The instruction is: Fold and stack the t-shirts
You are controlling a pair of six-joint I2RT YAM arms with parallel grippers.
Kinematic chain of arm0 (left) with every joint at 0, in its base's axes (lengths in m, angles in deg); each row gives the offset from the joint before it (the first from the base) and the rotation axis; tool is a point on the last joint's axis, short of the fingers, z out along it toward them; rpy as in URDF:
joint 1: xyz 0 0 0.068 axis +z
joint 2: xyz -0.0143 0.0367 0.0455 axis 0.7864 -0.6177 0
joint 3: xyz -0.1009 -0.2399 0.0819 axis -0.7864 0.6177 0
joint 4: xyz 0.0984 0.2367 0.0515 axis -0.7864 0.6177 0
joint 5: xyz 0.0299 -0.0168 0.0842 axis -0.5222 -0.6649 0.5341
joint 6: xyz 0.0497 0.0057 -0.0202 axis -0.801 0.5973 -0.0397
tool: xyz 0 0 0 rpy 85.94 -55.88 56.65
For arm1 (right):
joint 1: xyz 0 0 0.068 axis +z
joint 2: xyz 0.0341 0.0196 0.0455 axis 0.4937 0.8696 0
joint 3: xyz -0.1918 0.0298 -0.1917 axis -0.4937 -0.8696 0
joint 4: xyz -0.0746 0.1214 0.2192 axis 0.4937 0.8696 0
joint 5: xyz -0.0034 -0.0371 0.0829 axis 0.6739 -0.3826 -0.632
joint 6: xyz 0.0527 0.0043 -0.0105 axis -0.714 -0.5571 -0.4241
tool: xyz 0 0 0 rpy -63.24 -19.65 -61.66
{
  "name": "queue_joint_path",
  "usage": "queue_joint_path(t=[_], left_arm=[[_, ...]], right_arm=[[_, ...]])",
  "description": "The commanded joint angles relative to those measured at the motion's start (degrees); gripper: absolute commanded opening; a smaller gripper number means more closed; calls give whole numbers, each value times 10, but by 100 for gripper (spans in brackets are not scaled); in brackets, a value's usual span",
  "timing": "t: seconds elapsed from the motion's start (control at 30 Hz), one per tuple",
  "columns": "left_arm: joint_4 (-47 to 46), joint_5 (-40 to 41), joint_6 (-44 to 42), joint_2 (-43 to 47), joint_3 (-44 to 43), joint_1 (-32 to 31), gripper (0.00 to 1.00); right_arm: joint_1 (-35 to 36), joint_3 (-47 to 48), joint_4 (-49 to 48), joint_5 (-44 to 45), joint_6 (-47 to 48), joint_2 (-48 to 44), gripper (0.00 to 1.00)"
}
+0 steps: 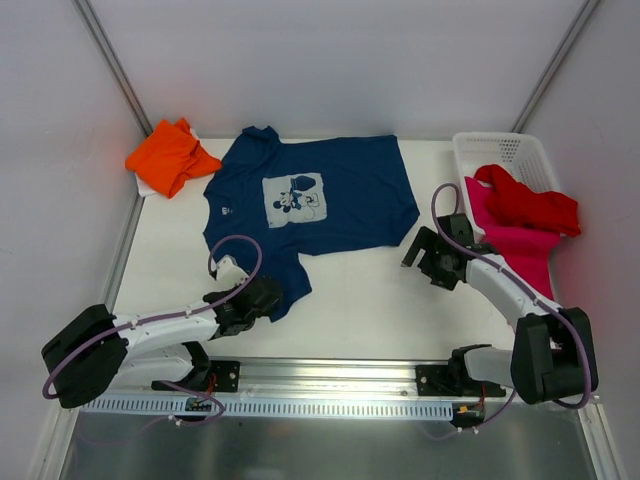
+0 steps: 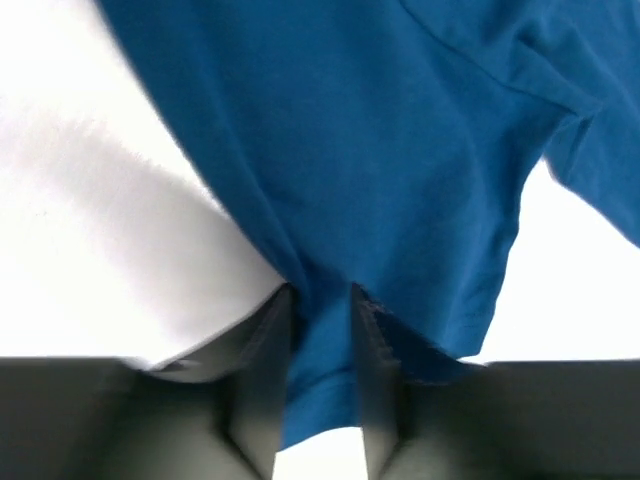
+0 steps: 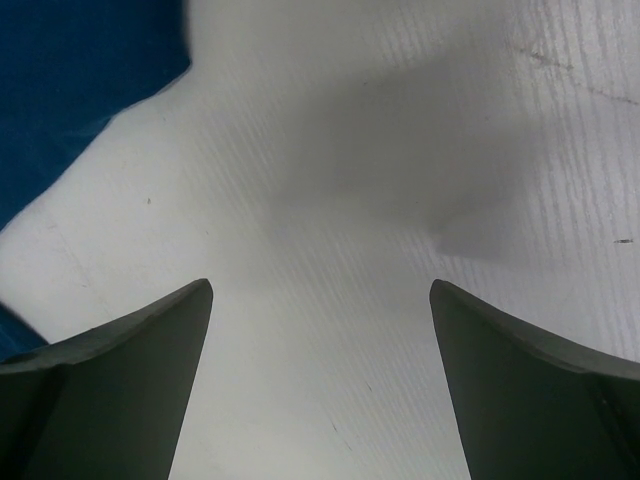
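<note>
On the far left, the orange t-shirt (image 1: pixel 172 155) lies in a little heap at the back corner of the worktop (image 1: pixel 360 300). It may be folded, but I cannot tell how neatly. Next to it, the navy t-shirt (image 1: pixel 310 200) with the mouse picture is spread out flat, face up, and not folded yet. My left hand (image 1: pixel 262 298) is at its near sleeve, and its fingers (image 2: pixel 265 340) are pinched narrow on a bit of the blue cloth. My right hand (image 1: pixel 418 250) is wide open with nothing in it, low over bare worktop just beside the shirt's bottom edge. On the far right, the red t-shirt (image 1: pixel 530 205) and the pink t-shirt (image 1: pixel 520 250) spill in a messy pile out of the white basket (image 1: pixel 500 150). So I think the job is already under way: the blue one needs its first fold, two more wait, and there is a stack begun.
</note>
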Motion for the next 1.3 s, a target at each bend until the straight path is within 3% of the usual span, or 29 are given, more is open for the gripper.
queue_joint_path(t=[0.0, 0.03, 0.1, 0.3, 0.47, 0.63, 0.83, 1.13, 1.23, 1.27], left_arm=[[68, -63, 10, -28, 35, -7, 24], [67, -62, 9, -29, 35, -7, 11], [67, -65, 7, -30, 31, -7, 1], [69, -67, -16, -19, 27, -7, 0], [72, -55, -28, 36, 54, -7, 0], [80, -40, -40, 96, 78, -7, 0], [94, -24, -60, 138, 78, -7, 0], [98, -10, -75, 125, 61, -7, 0], [99, -10, -76, 123, 59, -7, 0], [99, -10, -76, 124, 59, -7, 0]], right_arm=[[4, 0, -17, 6, -2, 12, 95], [3, 0, -19, 6, -2, 14, 95], [4, 6, -28, 6, -4, 21, 95], [2, 77, -113, -26, 20, 98, 95], [-19, 187, -127, -62, 31, 233, 95], [-31, 251, -131, -65, 20, 300, 94], [-37, 230, -169, -56, 1, 320, 94], [-37, 167, -263, -46, -33, 313, 92], [-37, 152, -258, -35, -37, 290, 82], [-36, 139, -258, -26, -37, 282, 74]])
